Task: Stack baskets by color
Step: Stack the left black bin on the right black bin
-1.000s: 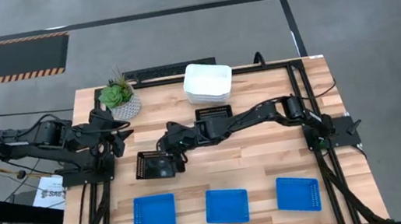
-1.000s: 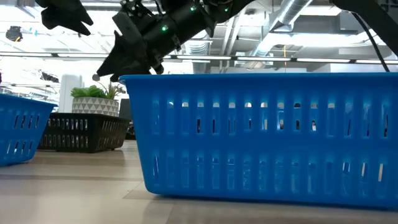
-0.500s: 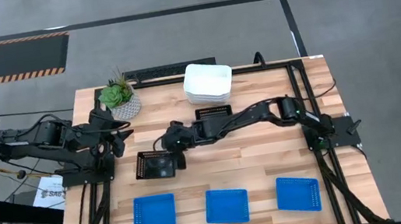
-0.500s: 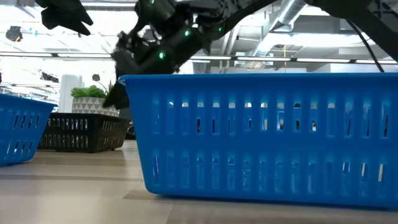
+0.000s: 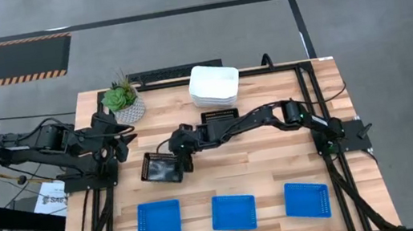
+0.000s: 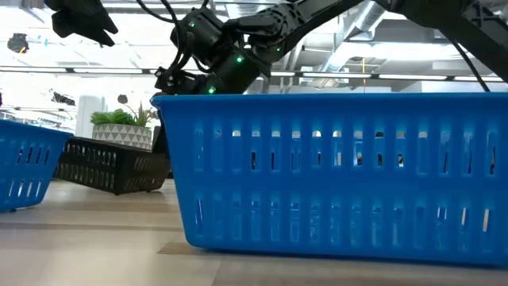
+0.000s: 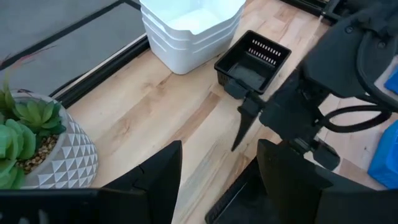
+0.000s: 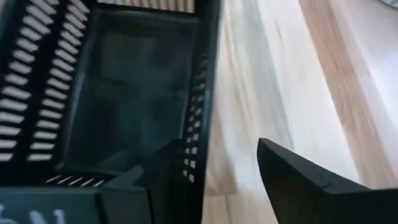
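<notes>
A black mesh basket (image 5: 161, 168) lies left of the table's middle, tipped out of level (image 6: 111, 165). My right gripper (image 5: 182, 154) reaches over from the right and stands open astride the basket's far wall (image 8: 230, 180). Another black basket (image 5: 219, 116) sits behind the right arm, next to a stack of white baskets (image 5: 214, 84). Three blue baskets (image 5: 158, 218) (image 5: 233, 212) (image 5: 307, 200) rest in a row along the near edge. My left gripper (image 7: 217, 180) hangs open above the table's left side (image 5: 117, 140), holding nothing. My right gripper has one finger (image 8: 165, 177) inside the black basket and the other finger (image 8: 298, 180) outside it, with the far wall (image 8: 200, 124) between them, near the basket's right end. The fingers slant down from the table's right and lie along the wall. The basket rests on the table, tipped.
A potted green plant (image 5: 122, 101) stands at the far left corner, close to the left arm. Bare wood lies between the black basket and the blue row. The middle blue basket (image 6: 333, 175) fills most of the low view.
My right gripper has come down onto the black basket, staying open, and one finger has gone inside it. The basket, level before, has tipped and turned a little on the table.
</notes>
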